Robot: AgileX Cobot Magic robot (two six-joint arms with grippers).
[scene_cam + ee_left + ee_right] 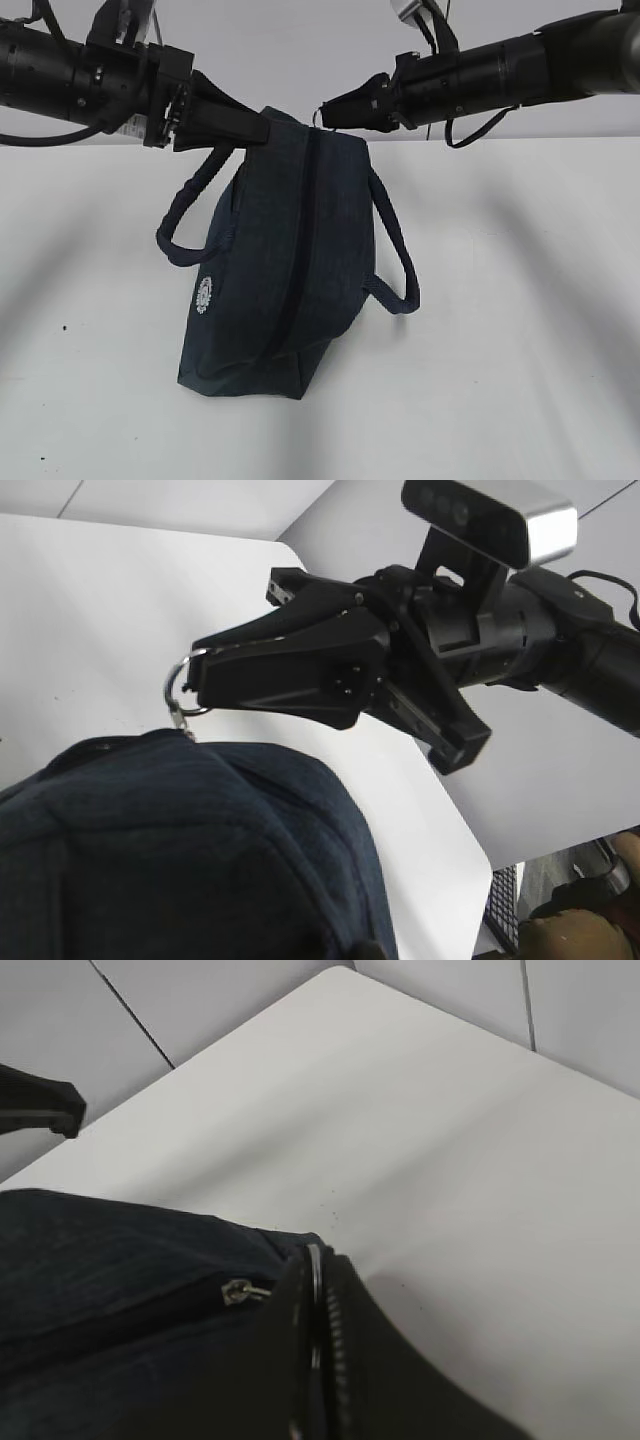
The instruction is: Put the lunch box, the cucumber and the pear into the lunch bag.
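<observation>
Navy woven lunch bag (pixel 290 270), boxy, stands on the matte white surface (pixel 520 350); left end effector (pixel 262 131) pinches its fabric corner, right end effector (pixel 325 112) clenches the silver ring pull (pixel 178 690).

White table (pixel 520 380); navy lunch bag (pixel 290 270) standing on it.

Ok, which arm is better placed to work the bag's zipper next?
Right. The right gripper is shut on the silver ring pull, while the left gripper pinches the lunch bag at its other top end, probably bracing it.
</observation>
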